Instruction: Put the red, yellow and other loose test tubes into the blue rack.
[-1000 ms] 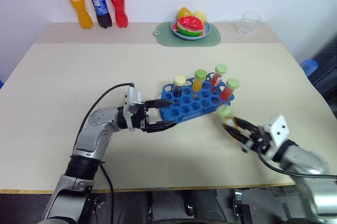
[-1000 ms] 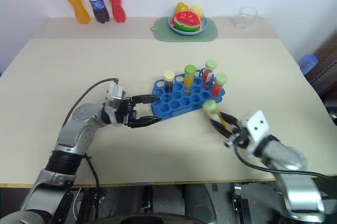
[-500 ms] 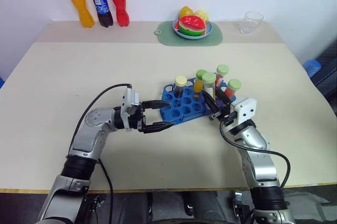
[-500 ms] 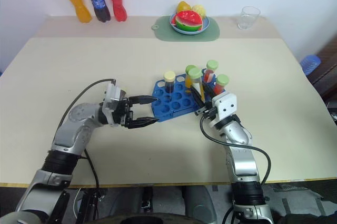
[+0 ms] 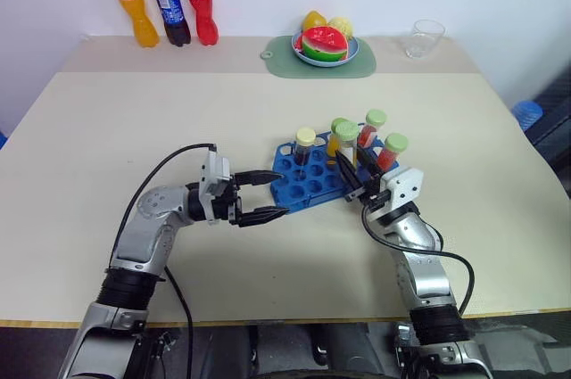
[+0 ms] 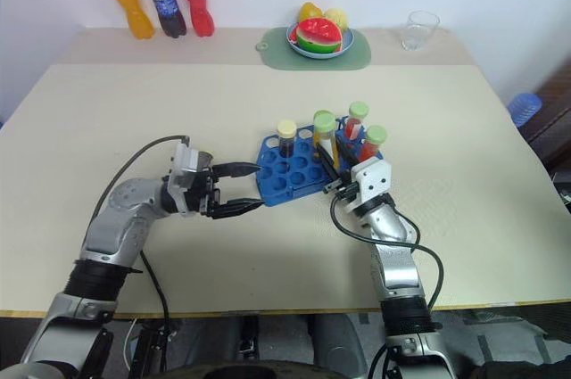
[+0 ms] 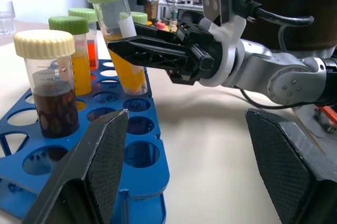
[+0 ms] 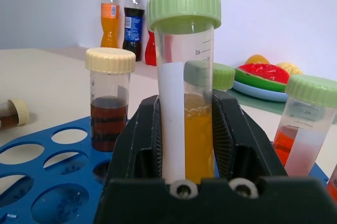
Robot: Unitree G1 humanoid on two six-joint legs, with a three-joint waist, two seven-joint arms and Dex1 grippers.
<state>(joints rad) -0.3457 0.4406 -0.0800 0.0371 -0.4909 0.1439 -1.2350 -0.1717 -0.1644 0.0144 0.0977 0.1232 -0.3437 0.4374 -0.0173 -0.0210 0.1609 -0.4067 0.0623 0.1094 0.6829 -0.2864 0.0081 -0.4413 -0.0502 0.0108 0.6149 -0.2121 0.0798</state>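
My right fingers (image 8: 226,129) clamp the green-capped clear plastic tube of yellow liquid (image 8: 185,76) over the blue plastic rack (image 7: 131,155).
Tilted between them, it could catch a hole's rim; my left fingers (image 7: 105,150) gape empty, beside the rack's near edge.

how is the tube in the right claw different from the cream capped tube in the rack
The held tube has a green cap and orange-yellow liquid; the cream-capped tube holds dark brown liquid. The held tube is clamped in the right claw above the rack, leaning slightly; the cream-capped tube stands upright in a hole. Both are clear, screw-capped and partly filled.
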